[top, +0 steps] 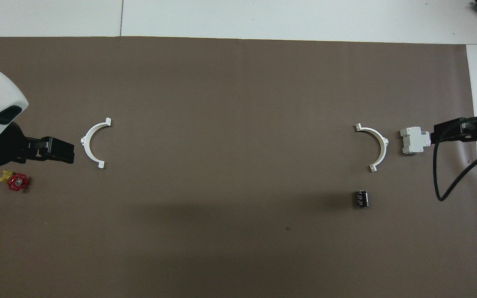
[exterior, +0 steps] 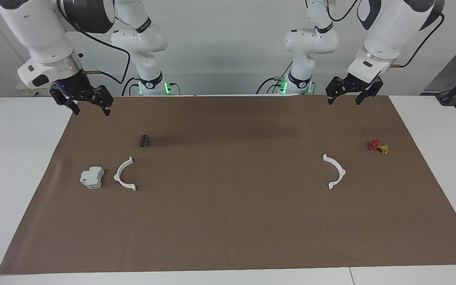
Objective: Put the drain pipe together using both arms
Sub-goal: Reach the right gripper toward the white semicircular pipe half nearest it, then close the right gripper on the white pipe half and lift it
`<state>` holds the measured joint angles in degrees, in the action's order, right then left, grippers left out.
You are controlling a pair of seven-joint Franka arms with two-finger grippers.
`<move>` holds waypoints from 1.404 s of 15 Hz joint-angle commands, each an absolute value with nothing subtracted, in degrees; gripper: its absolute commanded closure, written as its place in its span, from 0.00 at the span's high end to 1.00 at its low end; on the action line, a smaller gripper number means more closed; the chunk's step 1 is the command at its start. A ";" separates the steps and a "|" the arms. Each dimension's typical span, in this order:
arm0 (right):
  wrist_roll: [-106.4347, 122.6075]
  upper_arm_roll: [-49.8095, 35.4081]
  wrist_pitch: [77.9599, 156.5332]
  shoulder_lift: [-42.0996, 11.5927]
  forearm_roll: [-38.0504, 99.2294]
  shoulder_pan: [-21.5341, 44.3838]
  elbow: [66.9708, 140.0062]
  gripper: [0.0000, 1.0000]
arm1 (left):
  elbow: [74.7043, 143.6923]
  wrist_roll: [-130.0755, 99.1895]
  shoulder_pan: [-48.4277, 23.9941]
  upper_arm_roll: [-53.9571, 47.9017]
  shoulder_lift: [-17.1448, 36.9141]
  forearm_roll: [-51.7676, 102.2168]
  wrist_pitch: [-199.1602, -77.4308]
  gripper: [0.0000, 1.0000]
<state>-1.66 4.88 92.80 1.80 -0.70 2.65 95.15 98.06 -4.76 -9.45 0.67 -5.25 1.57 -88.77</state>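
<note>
Two white plastic half-rings lying flat on a brown paper mat [exterior: 228,221], well apart. One half-ring [exterior: 125,174] toward the right arm's end of the table, just beside a grey-white blocky box [exterior: 92,177]; the other half-ring [exterior: 334,171] toward the left arm's end. Open sides turned toward each other across the bare middle of the mat, likely laid out so that each arm can take its own piece and bring the two together there into one ring.

Right gripper [exterior: 90,107] raised over its own end of the mat, fingers spread wide, holding nothing. Left gripper [exterior: 344,99] likewise raised over its own end, fingers wide, empty. Both seemingly poised at the start, neither touching a part.

Small black cylinder [exterior: 145,141] lying nearer to the robots than the right arm's half-ring. Small red-and-yellow piece [exterior: 378,146] near the left arm's half-ring, closer to the mat's end. Apparently clutter, no part of the ring.

Assembly not yet begun; next, probably, a descent onto each half-ring. Thin, flat arcs likely awkward to pinch from the mat.
</note>
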 commanded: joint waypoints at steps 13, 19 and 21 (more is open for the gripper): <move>21.58 3.78 116.25 1.42 2.79 1.15 112.93 1.00 | 97.47 -4.66 -9.49 0.79 -5.62 0.62 -87.36 1.00; 38.04 3.78 132.86 -11.41 8.08 0.27 116.27 0.96 | 97.47 -4.66 -9.49 0.79 -5.62 0.62 -87.36 1.00; 41.38 3.78 138.14 -14.58 8.44 0.00 116.54 0.96 | 97.47 -4.66 -9.49 0.79 -5.62 0.62 -87.36 1.00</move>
